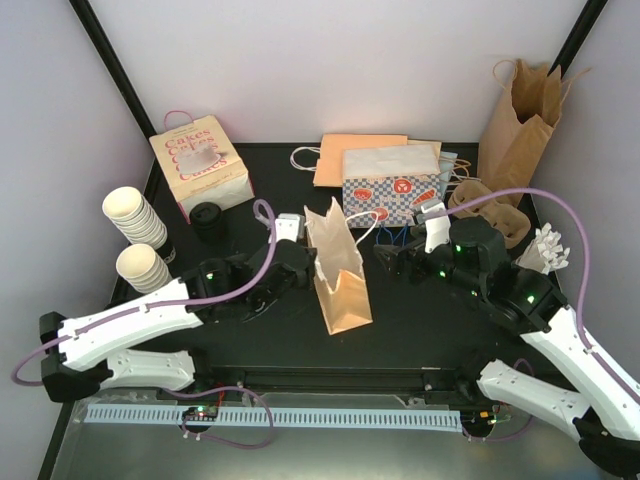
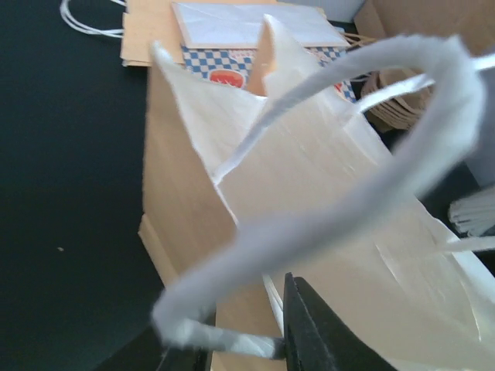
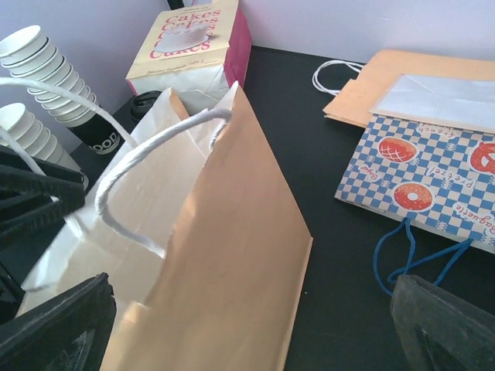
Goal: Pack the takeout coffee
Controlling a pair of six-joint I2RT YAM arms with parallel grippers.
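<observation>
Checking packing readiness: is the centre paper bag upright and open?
Upright and open: the paper bag stands on its base, mouth spread, pale inside showing.

A black table (image 1: 400, 330) fills the middle of the top view; plain pale walls (image 1: 300, 60), faintly lilac, close it in at the back and on both sides; a black pole (image 1: 112, 70) slants down the upper left, and a second pole (image 1: 578, 35) slants down the upper right; along the bottom edge runs a grey metal ledge (image 1: 330, 455), with a white slotted strip (image 1: 300, 417) lying across it; the light is soft and even, and shadows are faint.
</observation>
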